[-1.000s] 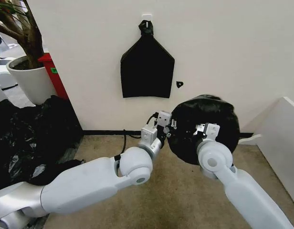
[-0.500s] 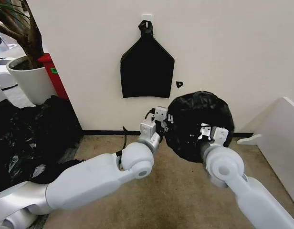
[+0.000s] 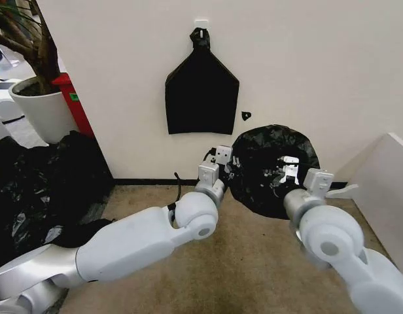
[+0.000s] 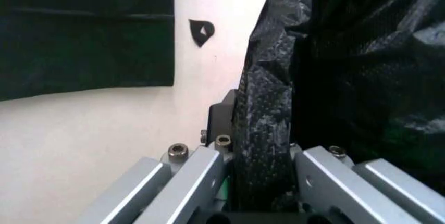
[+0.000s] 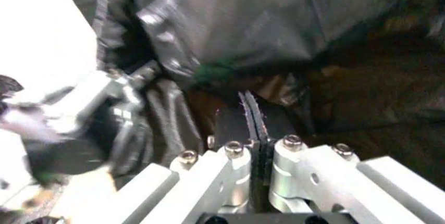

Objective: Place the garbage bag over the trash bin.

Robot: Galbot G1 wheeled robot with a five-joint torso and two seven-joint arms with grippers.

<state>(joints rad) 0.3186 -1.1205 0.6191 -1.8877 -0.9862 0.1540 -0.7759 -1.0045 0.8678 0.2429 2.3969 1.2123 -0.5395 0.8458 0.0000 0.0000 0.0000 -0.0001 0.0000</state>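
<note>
The garbage bag (image 3: 272,171) is held in the air in front of the wall (image 3: 319,72), spread into a rounded, wrinkled black mass between the two claws. No part of the trash bin can be made out under the film.

Left claw (image 3: 222,171): at the bag's left edge. In the left wrist view its fingers (image 4: 191,174) stand on either side of a bunched fold of the bag (image 4: 264,130), so it is grasping the garbage bag. The left arm (image 3: 136,242) reaches forward from the lower left, bent at the elbow.

Right claw (image 3: 290,171): on the front face of the bag, right of the left claw. In the right wrist view its pads (image 5: 251,125) are pressed together with nothing between them; it is shut and empty against the garbage bag (image 5: 236,21). The right arm (image 3: 332,242) rises from the lower right.

Surroundings: up and to the left of the left claw, a flat black bag (image 3: 201,91) hangs from a wall hook (image 3: 201,25). A small black mark (image 3: 246,116) sits on the wall just above the held bag. Below both claws lies bare carpet floor (image 3: 247,275). Far to the left of the left claw lie a heap of black plastic film (image 3: 38,190) and a white plant pot (image 3: 41,111). To the right of the right claw stands a white panel (image 3: 388,190).
</note>
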